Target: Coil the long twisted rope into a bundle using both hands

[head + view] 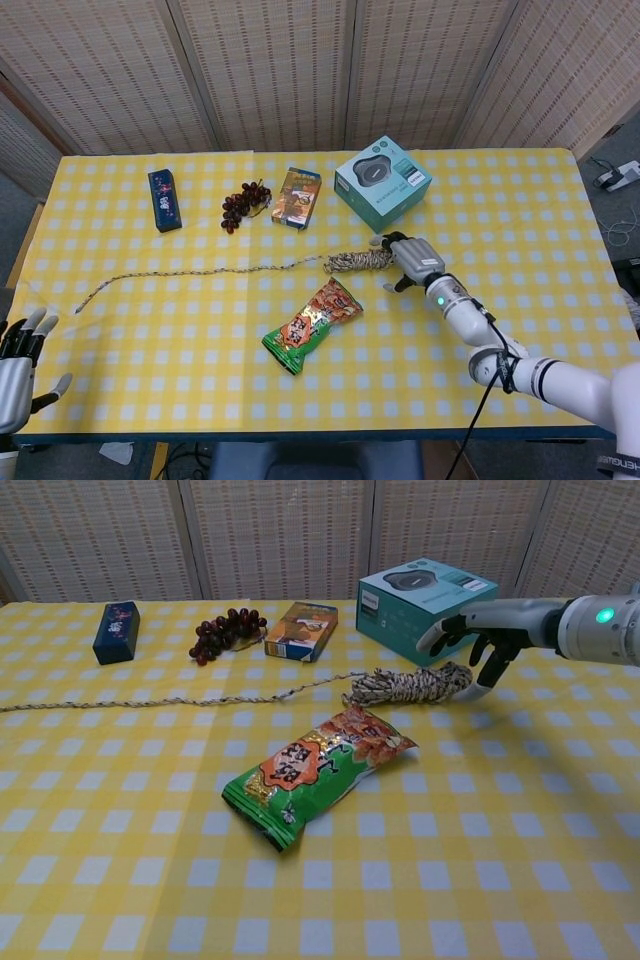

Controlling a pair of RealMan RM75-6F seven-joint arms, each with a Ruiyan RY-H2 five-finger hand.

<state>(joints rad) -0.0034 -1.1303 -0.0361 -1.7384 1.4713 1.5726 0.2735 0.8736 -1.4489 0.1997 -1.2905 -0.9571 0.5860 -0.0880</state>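
1. Woven screens stand behind a bench with a yellow checked cloth.
2. The rope lies mid-bench, its right end wound into a small bundle, a thin speckled tail trailing left.
3. The right hand hovers at the bundle, fingers spread apart.
4. The left hand waits off the corner, fingers apart, holding nothing.

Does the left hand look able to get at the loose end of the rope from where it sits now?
Probably yes: the left hand sits open at the table's near left corner, and only bare cloth lies between it and the rope's loose end.
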